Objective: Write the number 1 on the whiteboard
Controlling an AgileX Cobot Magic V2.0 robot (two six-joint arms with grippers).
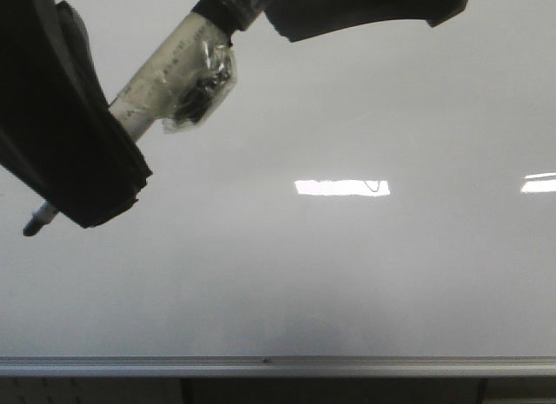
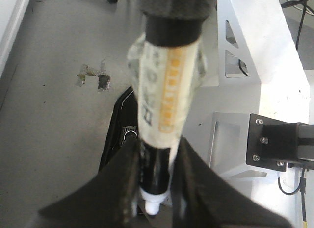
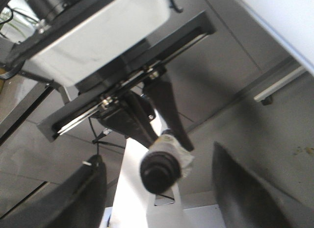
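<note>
While one marker [image 2: 162, 115] sits pinched in the left jaws, right jaws are spread; one whiteboard [image 1: 347, 282] bears no clear stroke.

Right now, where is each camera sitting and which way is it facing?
Front view: behind the arms, facing the whiteboard; the left gripper, holding the marker, shows at upper left.
Left wrist view: on the left arm, looking along the marker between its own fingers, with the floor beyond.
Right wrist view: on the right arm, looking past the open right gripper at the left gripper and the marker's rear end.
Shared: all three show the marker in the left gripper.
</note>
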